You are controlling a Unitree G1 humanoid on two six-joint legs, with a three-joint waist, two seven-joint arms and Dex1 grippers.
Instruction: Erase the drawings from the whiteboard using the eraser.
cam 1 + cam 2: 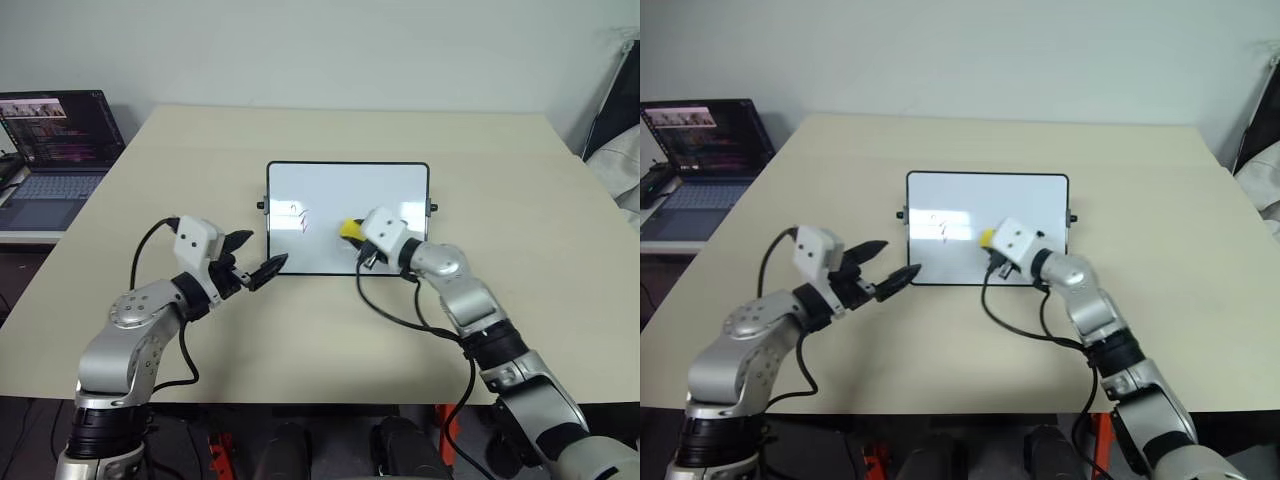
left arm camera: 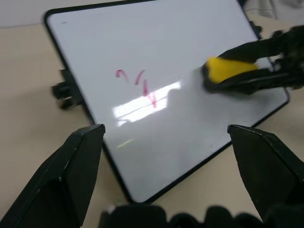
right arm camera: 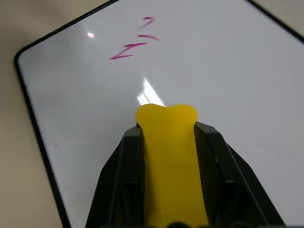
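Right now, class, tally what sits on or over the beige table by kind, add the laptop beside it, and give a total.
Whiteboard: 1
Red marks: 3 strokes, one cluster
Yellow eraser: 1, gripped in the right claw
Claws: 2, the left claw open at the board's near left corner
Laptop: 1
Total: 8

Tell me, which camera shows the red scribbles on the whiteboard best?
The right wrist view: the drawings appear largest there, on the whiteboard. The left wrist view shows them smaller and blurred. In both eye views they are only tiny faint marks.
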